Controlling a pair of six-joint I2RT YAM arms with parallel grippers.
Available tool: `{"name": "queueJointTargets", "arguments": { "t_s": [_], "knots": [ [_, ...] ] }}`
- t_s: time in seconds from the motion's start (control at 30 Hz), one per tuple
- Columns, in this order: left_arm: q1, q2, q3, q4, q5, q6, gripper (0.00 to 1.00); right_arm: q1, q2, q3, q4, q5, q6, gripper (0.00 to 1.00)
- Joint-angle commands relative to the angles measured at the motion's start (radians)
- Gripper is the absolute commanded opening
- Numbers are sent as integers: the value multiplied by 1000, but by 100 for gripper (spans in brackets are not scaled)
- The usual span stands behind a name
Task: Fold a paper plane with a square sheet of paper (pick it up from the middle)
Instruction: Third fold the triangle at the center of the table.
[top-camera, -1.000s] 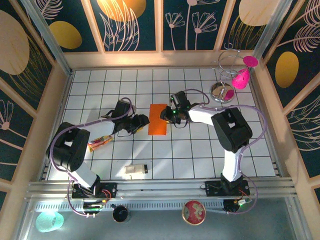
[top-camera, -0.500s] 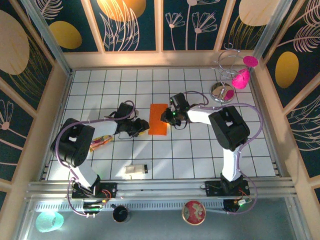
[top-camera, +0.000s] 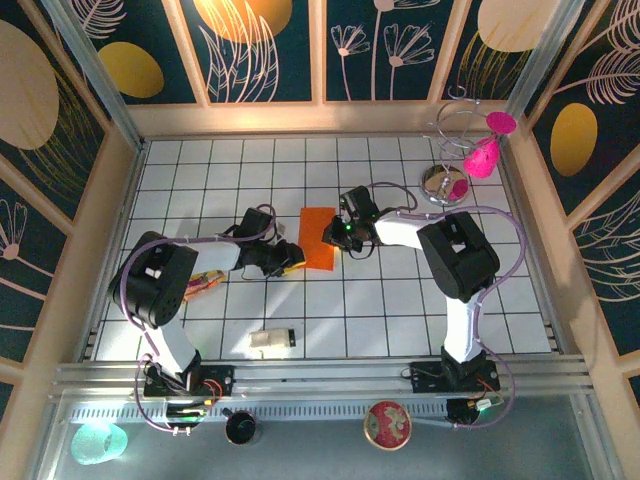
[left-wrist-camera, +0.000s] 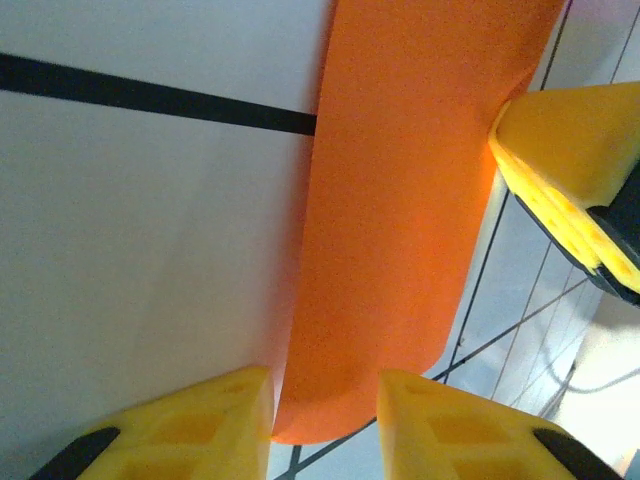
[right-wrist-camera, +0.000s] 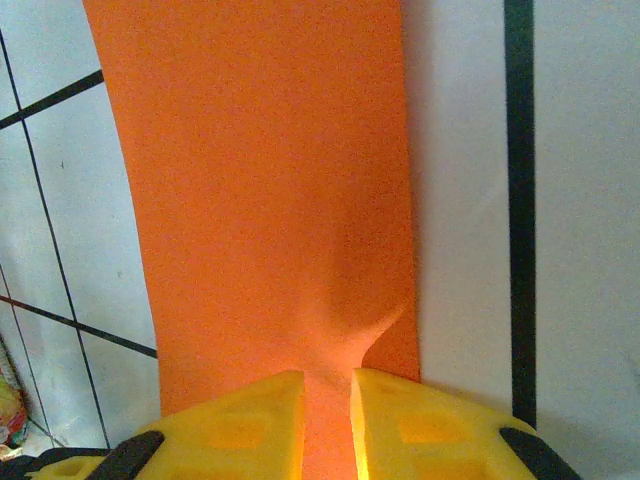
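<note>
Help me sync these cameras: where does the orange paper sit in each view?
Top external: orange paper just above the picture's centre.
Left wrist: a strip from top centre down to the left hand at the bottom.
Right wrist: upper centre, pinched at the bottom by the right hand.
Shared landmark: the right hand's yellow finger, also at the left wrist view's right edge.

The left gripper (top-camera: 292, 261) crowds the near-left corner of the square sheet of paper (top-camera: 318, 238), and the right gripper (top-camera: 331, 235) blocks its right edge. Bare tiles (top-camera: 400, 310) lie open past its far and near edges. A crinkled wrapper (top-camera: 200, 285) and a beige block (top-camera: 270, 340) sit well off to its near-left.
</note>
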Motion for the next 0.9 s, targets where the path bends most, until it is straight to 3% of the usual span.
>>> {"name": "queueJointTargets", "arguments": {
  "t_s": [0.0, 0.4, 0.87],
  "knots": [
    [-4, 16, 26, 63, 53, -32, 32, 3, 21, -15, -46, 42, -23, 21],
    [41, 85, 80, 132, 104, -34, 36, 4, 5, -28, -10, 39, -21, 21],
    [92, 189, 200, 104, 168, 6, 27, 1, -9, -47, 53, 15, -11, 23]
  ]
}}
